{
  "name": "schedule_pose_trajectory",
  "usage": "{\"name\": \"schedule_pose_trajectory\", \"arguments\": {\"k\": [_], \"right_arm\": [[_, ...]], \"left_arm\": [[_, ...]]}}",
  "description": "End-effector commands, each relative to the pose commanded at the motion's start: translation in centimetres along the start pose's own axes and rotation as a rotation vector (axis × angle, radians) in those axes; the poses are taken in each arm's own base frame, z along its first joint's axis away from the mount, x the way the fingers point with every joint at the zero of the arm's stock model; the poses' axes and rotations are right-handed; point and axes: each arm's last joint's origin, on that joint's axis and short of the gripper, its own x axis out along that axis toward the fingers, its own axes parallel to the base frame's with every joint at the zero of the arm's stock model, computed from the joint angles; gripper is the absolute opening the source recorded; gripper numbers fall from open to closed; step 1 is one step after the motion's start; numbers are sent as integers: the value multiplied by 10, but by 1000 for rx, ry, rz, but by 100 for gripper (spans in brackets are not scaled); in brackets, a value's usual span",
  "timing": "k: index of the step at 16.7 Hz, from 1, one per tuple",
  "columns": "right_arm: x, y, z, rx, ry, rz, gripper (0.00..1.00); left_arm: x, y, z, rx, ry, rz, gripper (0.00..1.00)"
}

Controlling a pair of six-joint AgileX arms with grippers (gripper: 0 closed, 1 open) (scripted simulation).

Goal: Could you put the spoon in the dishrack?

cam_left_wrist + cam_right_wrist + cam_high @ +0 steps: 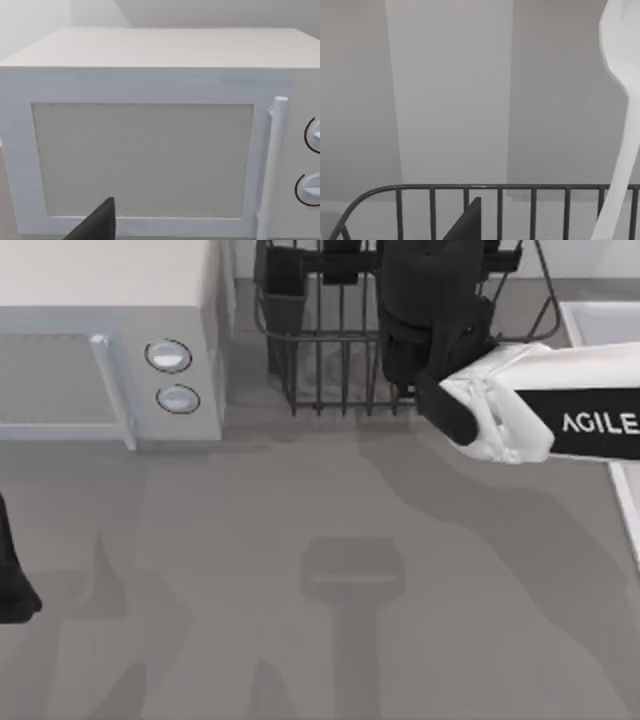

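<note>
Right arm reaches in from the desk's [300, 640] right side, and the right gripper [428, 335] hangs directly over the dishrack [320, 380]. The wire basket lies right beneath it, and the dark utensil cup [283, 300] stands off to the gripper's side nearer the microwave [110, 350]. In the right wrist view a pale, slender spoon [620, 130] runs close past the camera, with the rack's rim and upright wires below and beyond it. The spoon therefore looks carried at this gripper and is above the rack, not yet in it. Whether the right gripper is clamped on the spoon or has let go cannot be told from here.

The left gripper [10, 585] is parked at the desk's left edge facing the microwave door; its state cannot be told either.

Handling judgement: the spoon should be light, rigid and smooth, so it may pivot or slip in a two-point hold. The best hold is mid-handle, across the flat. The bowl end could slide through the gaps between wires, so the cup looks the safer target.
</note>
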Motion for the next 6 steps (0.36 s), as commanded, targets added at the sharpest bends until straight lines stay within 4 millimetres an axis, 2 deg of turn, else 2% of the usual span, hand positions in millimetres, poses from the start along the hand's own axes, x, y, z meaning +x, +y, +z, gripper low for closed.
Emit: {"name": "schedule_pose_trajectory", "arguments": {"k": [6], "right_arm": [[0,0,0,0,0,0,100]], "left_arm": [[0,0,0,0,0,0,100]]}}
